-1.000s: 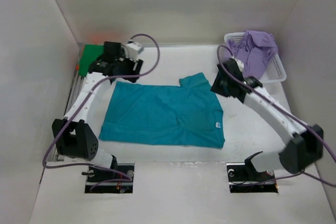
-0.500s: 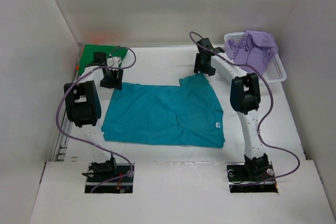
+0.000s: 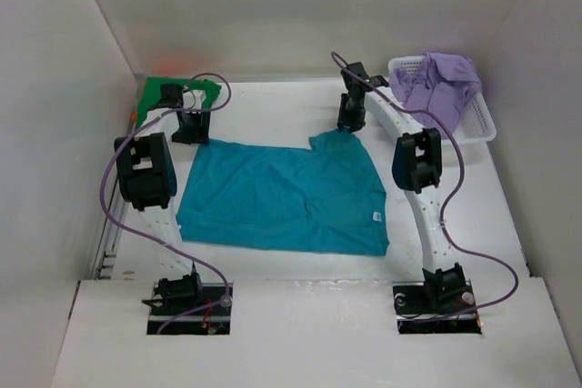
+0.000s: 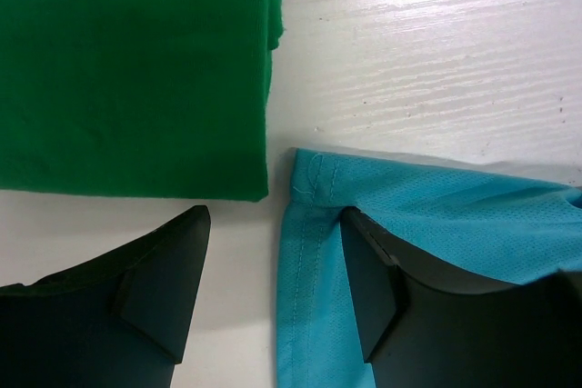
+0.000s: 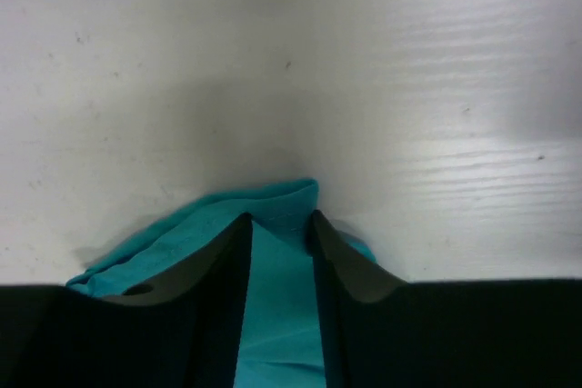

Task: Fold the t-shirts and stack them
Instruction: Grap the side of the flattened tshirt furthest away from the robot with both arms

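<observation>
**A:** Going left to right. The green t-shirt (image 3: pixel 160 91) lies flat in the far left corner of the counter (image 3: pixel 273 106). The left tool (image 4: pixel 273 221) is right beside it, spread wide. One finger is on bare counter and the other is over the far left corner of the teal t-shirt (image 3: pixel 282 197). Nothing is gripped there yet. What could bite us?

**B:** I reckon only the hem sits between those fingers, so it could slip out on a lift. It's also close enough to the green one to snag that edge. The right tool (image 5: pixel 280 221) is still closing on the teal's far right corner, with cloth between its fingers. If one side rises first, the shirt drags skewed.

**A:** Containers?

**B:** Just the white basket (image 3: pixel 480 119) at far right, with the lavender t-shirt (image 3: pixel 443 77) heaped in it and spilling over the rim
</observation>
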Controlling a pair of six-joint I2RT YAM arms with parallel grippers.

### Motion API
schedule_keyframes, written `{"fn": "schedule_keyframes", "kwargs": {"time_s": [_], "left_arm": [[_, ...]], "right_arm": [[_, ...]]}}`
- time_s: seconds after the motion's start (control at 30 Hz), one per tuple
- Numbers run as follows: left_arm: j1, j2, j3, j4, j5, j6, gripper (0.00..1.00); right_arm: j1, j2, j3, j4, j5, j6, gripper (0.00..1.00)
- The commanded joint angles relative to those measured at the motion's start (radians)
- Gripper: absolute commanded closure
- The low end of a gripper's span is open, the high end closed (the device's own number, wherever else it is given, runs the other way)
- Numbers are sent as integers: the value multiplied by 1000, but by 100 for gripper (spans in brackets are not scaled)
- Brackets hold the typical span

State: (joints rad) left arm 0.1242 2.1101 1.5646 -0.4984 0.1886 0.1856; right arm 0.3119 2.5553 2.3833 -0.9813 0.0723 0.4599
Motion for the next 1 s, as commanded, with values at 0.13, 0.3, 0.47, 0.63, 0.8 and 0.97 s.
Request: {"fn": "schedule_keyframes", "kwargs": {"time_s": [0.13,0.3,0.47,0.63,0.8,0.97], "left_arm": [[1,1,37,20,18,-23,42],[-13,-13,32,35,43,-23,42],[-16,36,51,40,97,-31,49],[-14,80,66,17,121,-40,73],[-4,64,54,-15,170,-40,97],[16,-82,-81,35,207,-3,100]], "right_arm": [[17,-10,-6,-56,-54,8,91],[26,-93,-90,12,-57,0,100],[39,-219,-231,101,-71,8,100],[42,-342,-384,179,-75,16,100],[42,-449,-499,236,-88,36,100],[65,-611,-679,308,-97,49,100]]}}
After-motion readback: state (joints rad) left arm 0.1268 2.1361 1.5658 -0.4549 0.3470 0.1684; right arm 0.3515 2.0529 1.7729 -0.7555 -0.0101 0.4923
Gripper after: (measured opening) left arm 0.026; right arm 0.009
